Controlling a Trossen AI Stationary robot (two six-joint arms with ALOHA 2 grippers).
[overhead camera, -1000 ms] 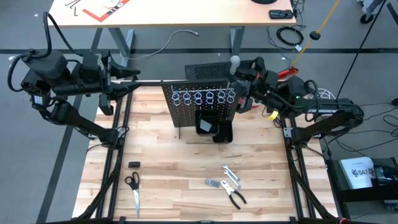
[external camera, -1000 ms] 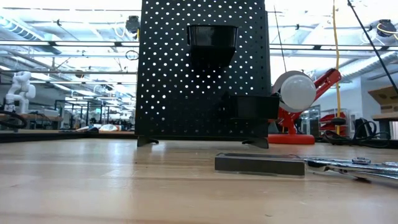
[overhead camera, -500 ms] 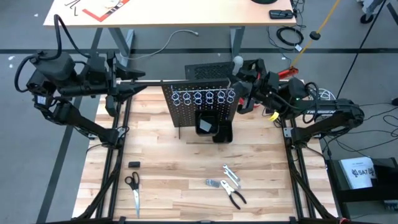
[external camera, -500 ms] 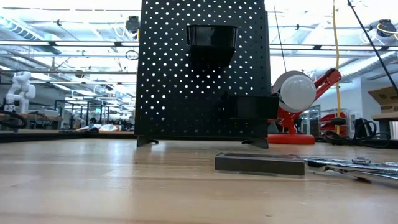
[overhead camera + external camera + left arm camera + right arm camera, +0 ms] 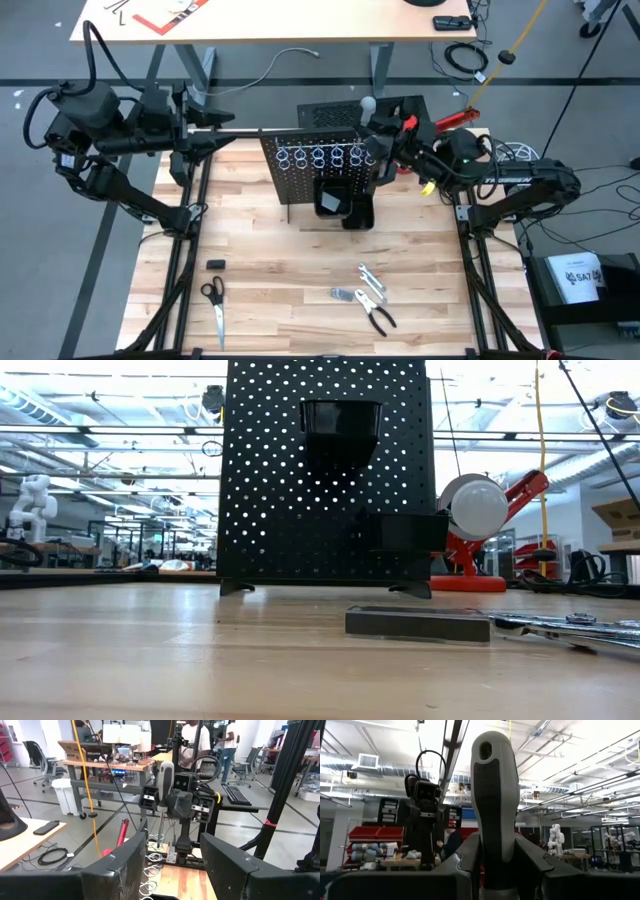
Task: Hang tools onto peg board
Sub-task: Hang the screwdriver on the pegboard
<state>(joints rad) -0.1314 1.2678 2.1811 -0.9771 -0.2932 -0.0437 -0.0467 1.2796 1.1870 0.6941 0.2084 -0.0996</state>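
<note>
**Desk:** What is at stake at the peg board (image 5: 322,170), the upright black panel at the far middle of the table (image 5: 300,260)?

**Photographer:** The right gripper (image 5: 378,132) is clamped on the screwdriver (image 5: 165,780), handle up and shaft down, just above the right end of the row of silver rings (image 5: 325,156); the likely failure, as I judge it, is the tip missing a ring and glancing off the wire, or the arm nudging the panel, which stands free on small feet; a tilted shaft would cause either; a handle slipping in the fingers (image 5: 532,855) would drop it behind the panel.

**Desk:** And the other arm?

**Photographer:** The left gripper (image 5: 205,122) waits at the table's far left edge, its fingers apart and holding nothing; it is well apart from the rings, so a clash looks unlikely.

**Desk:** The remaining tools?

**Photographer:** The pliers (image 5: 378,316) and the silver wrenches (image 5: 368,281) lie near the front right of the table, scissors (image 5: 214,303) at the front left; none is hung yet.

**Desk:** What can't you make out?

**Photographer:** The screwdriver tip; from above the gripper covers it, and the right wrist view shows only the handle; whether it sits over a ring or beside it I cannot tell; the low view sees the panel's back, with the pale rounded head of a red lamp beside it.
</note>
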